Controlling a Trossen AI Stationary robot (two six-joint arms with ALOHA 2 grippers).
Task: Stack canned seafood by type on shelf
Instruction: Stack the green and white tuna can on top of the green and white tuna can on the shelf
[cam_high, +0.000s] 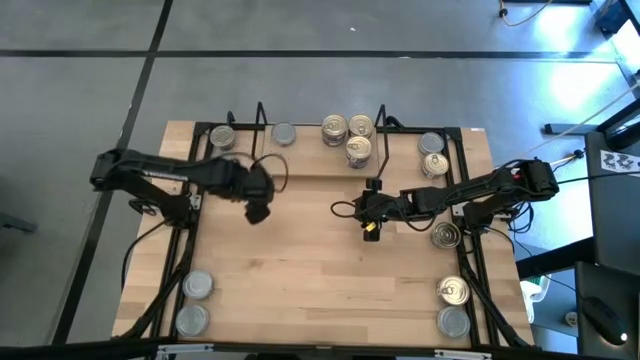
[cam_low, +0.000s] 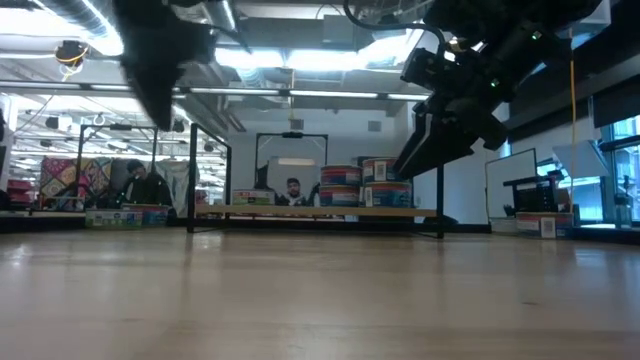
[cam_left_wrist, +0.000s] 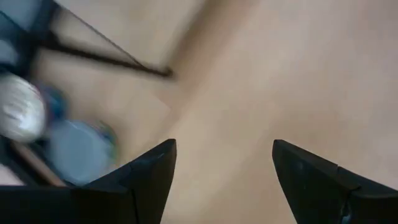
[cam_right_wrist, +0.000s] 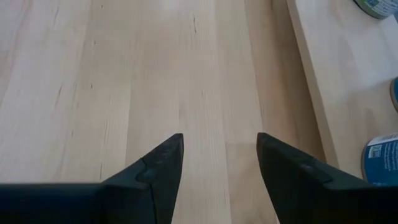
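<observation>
Left gripper (cam_high: 256, 212) open, empty, near shelf (cam_high: 300, 165) at 10 o'clock. Right gripper (cam_high: 371, 229) open, empty, mid-counter (cam_high: 320, 290). Gold-top cans (cam_high: 359, 140) grouped at 12 o'clock, sorted by type.

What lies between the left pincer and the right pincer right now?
Only bare tabletop. In the high view, no can sits between the left pincer and the right pincer; both are open and empty.

- 2 dark, slim, jointed arms, matte black.
- Left gripper (cam_high: 258, 212): 2 black wedge-shaped fingers (cam_left_wrist: 149, 177).
- Right gripper (cam_high: 371, 230): yellow mark at its tip.
- Thin black cables loop beside both wrists.
</observation>
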